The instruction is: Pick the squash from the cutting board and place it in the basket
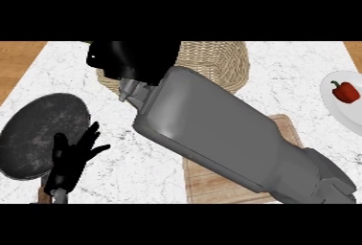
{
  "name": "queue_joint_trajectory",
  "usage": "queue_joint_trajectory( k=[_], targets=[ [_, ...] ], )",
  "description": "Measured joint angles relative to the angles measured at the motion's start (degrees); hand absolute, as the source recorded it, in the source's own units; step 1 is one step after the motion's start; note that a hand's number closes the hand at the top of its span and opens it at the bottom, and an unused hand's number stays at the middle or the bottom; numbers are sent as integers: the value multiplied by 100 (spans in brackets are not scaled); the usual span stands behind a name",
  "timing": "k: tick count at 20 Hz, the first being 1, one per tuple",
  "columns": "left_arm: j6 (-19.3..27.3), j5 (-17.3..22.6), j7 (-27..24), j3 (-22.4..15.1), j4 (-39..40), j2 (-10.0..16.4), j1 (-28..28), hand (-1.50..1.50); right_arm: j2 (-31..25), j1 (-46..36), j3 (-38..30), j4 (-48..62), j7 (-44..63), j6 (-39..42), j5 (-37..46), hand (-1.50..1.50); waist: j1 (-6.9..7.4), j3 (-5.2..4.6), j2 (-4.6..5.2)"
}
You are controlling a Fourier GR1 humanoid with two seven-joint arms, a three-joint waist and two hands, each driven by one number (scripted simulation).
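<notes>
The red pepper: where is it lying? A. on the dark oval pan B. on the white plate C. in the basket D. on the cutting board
B: the red pepper lies on the white plate at the view's right edge, apart from the cutting board and the basket.

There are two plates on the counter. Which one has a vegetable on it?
The white plate at the right edge: a red pepper lies on it. The dark plate at the left shows no vegetable.
</notes>
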Motion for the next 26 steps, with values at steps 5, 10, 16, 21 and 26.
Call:
queue_joint_trajectory(
  k=[5, 10, 16, 21, 26],
  targets=[
    [12, 2, -61, 43, -61, 2, 73, 0, 8, -438, -139, 917, -146, -184, -266, 150, -47, 1, 33],
    [11, -16, -131, 86, -29, -3, 65, 0, 16, -646, -244, 1731, -431, -550, -660, 150, -63, 12, 72],
    [32, -50, -128, 136, 31, -12, 19, 0, 19, -493, -362, 2205, -808, -1281, -1168, 150, -81, 28, 89],
    [11, -49, -79, 140, -19, -21, 48, 0, 29, -250, -359, 2532, -1121, -1951, -1651, 150, -93, 28, 90],
    [-45, -10, -114, 205, 16, -27, 63, 0, 33, -107, -185, 2821, -1324, -2370, -2112, 150, -127, 32, 81]
  ],
)
